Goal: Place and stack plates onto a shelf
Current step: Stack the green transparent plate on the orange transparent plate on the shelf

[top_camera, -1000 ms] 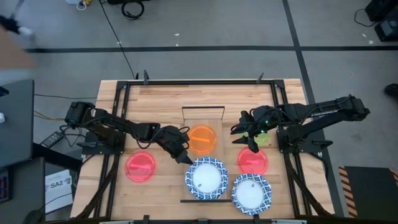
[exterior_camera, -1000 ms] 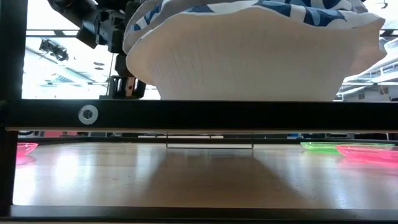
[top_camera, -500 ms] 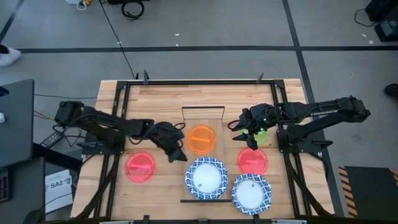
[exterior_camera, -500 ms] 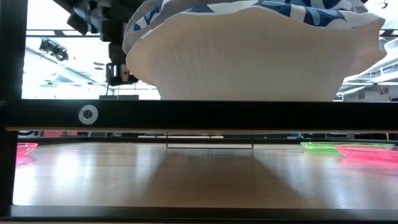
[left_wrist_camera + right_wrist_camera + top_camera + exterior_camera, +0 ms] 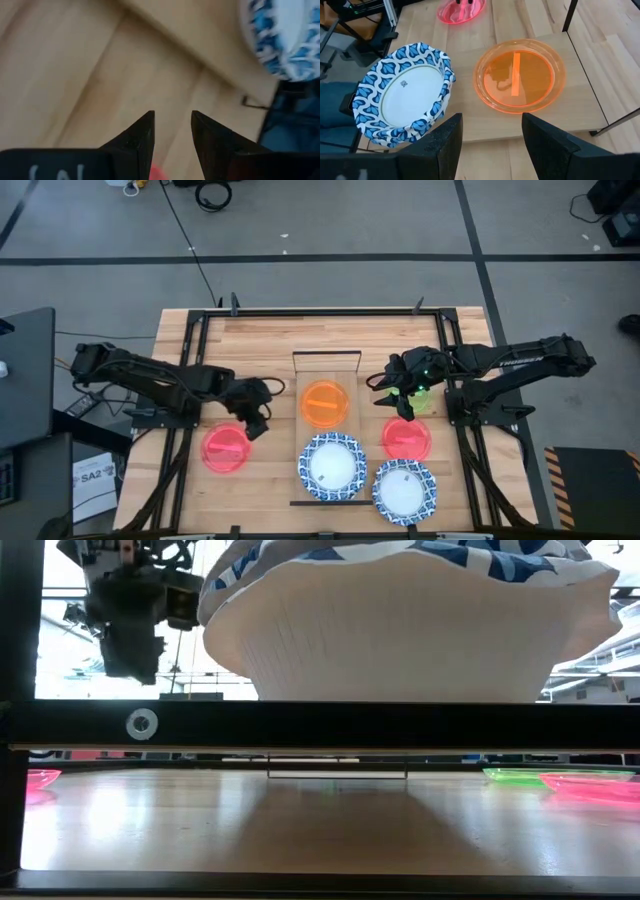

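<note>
Orange plate [image 5: 324, 403] on shelf [image 5: 326, 365], left hand [image 5: 258, 423] slightly parted, empty, above red-pink plate [image 5: 226, 448], right hand [image 5: 394, 396] agape, empty

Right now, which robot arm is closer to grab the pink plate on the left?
The left. Its gripper is open, empty and right beside that pink plate. The right gripper is open too, but across the table by the other pink plate.

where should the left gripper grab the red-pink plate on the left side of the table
Judging from the high view, take the red-pink plate by its thin raised rim on the side facing the left gripper, coming down from above. It lies flat on the table, so only the edge offers the open fingers a pinch.
</note>
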`<state>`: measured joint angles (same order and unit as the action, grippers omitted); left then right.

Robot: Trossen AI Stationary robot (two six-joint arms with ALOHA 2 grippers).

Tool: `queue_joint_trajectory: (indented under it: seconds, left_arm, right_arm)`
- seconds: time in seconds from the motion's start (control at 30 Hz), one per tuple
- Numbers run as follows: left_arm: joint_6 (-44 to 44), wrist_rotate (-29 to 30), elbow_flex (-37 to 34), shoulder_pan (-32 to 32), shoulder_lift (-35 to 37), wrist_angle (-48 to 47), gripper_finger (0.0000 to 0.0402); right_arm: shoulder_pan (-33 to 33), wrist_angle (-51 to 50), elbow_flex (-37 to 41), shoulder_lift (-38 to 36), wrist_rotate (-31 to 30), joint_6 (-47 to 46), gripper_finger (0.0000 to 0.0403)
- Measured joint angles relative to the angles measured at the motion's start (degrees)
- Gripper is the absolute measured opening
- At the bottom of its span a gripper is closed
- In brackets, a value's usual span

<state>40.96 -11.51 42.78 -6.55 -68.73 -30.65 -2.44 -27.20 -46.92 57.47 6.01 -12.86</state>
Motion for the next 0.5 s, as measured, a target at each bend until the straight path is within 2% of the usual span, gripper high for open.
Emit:
queue_joint_trajectory:
  seconds: [0.23, 0.5]
  left_arm:
    - [-1.8, 1.4, 0.0, 0.0, -0.2, -8.0, 0.0134]
    - [-1.8, 2.5, 0.0, 0.0, -0.2, -7.6, 0.0134]
  right_arm:
    - [0.9, -1.9, 0.0, 0.0, -2.9, 0.2, 0.021]
    - [9.0, -15.5, 0.0, 0.0, -8.7, 1.3, 0.021]
